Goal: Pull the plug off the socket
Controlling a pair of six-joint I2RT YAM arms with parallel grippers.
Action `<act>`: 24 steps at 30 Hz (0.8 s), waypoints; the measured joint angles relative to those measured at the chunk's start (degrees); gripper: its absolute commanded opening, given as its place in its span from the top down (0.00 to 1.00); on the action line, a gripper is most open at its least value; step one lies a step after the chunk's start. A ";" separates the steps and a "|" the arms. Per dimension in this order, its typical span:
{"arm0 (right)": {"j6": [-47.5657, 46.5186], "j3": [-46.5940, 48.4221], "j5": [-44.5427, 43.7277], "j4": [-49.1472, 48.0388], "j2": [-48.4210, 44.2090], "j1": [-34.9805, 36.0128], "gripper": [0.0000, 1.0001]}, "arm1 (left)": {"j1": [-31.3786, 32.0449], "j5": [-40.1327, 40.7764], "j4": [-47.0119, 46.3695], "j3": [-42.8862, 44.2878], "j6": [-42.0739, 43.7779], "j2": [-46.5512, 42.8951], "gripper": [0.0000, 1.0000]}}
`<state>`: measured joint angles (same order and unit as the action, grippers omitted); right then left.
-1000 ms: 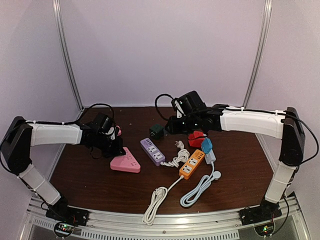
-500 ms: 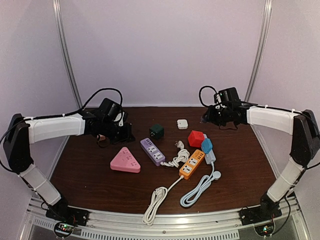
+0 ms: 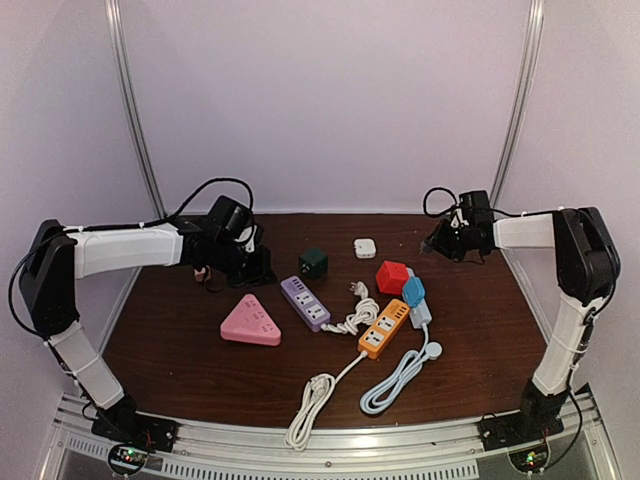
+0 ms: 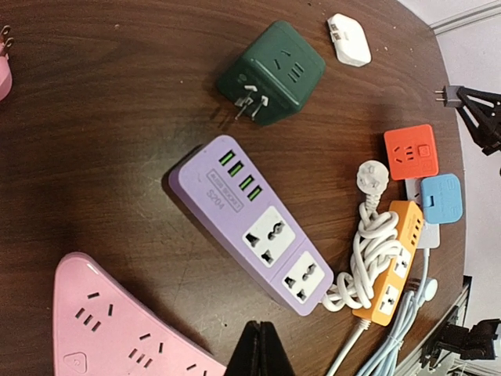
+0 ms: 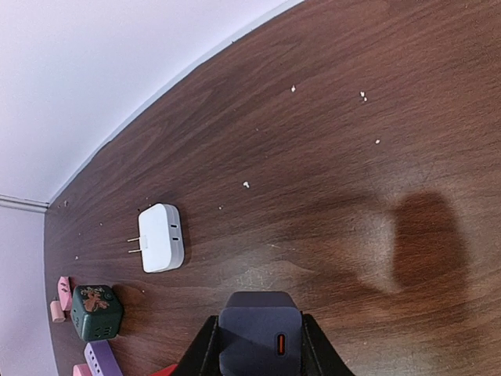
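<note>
My right gripper (image 3: 438,240) is shut on a dark grey plug adapter (image 5: 259,341) with an orange port and holds it above the table at the back right. Its prongs show in the left wrist view (image 4: 447,95). The green cube socket (image 3: 313,263) sits at the back centre with nothing plugged in; it also shows in the left wrist view (image 4: 272,73) and the right wrist view (image 5: 97,311). My left gripper (image 3: 258,268) is shut and empty, left of the green cube, and its fingertips (image 4: 270,354) are pressed together above the table.
A white adapter (image 3: 365,247) lies at the back. A pink triangular socket (image 3: 250,322), a purple power strip (image 3: 305,302), a red cube (image 3: 392,276), a blue adapter (image 3: 413,290) and an orange strip (image 3: 384,327) with white cables (image 3: 312,398) fill the middle.
My right arm has drawn back to the right, away from the green cube, with the plug in its jaws. My left arm has risen and moved back.
</note>
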<state>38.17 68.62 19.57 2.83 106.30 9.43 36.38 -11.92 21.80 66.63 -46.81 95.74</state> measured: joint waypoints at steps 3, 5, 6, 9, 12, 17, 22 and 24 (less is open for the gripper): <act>0.96 0.48 1.70 -1.62 2.54 -0.68 0.78 | 0.00 -0.55 0.24 0.98 -0.02 0.22 0.98; 1.33 0.50 2.62 -2.62 3.80 -0.94 0.77 | 0.00 -0.96 0.22 1.86 -0.02 0.59 0.98; 1.51 0.50 2.97 -2.89 4.24 -1.05 0.77 | 0.00 -1.14 0.22 2.23 -0.02 0.83 0.99; 2.32 0.50 4.31 -4.33 5.81 -1.46 0.77 | 0.00 -1.62 0.24 2.95 -0.02 1.66 0.99; 2.67 0.50 5.07 -5.11 7.23 -1.81 0.75 | 0.00 -1.90 0.33 3.15 -0.02 2.10 0.99; 3.06 0.42 5.77 -6.14 7.85 -2.25 0.66 | 0.00 -1.92 0.37 3.15 -0.04 2.08 0.98; 3.48 0.26 5.99 -6.64 7.85 -2.38 0.62 | 0.00 -1.64 0.42 2.54 -0.09 0.83 0.99; 3.50 0.15 5.99 -6.69 7.85 -2.43 0.62 | 0.00 -1.31 0.44 2.10 -0.11 0.15 0.98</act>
<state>41.67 68.77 25.56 -3.86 114.15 7.01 36.38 -13.23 22.24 68.73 -46.92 95.90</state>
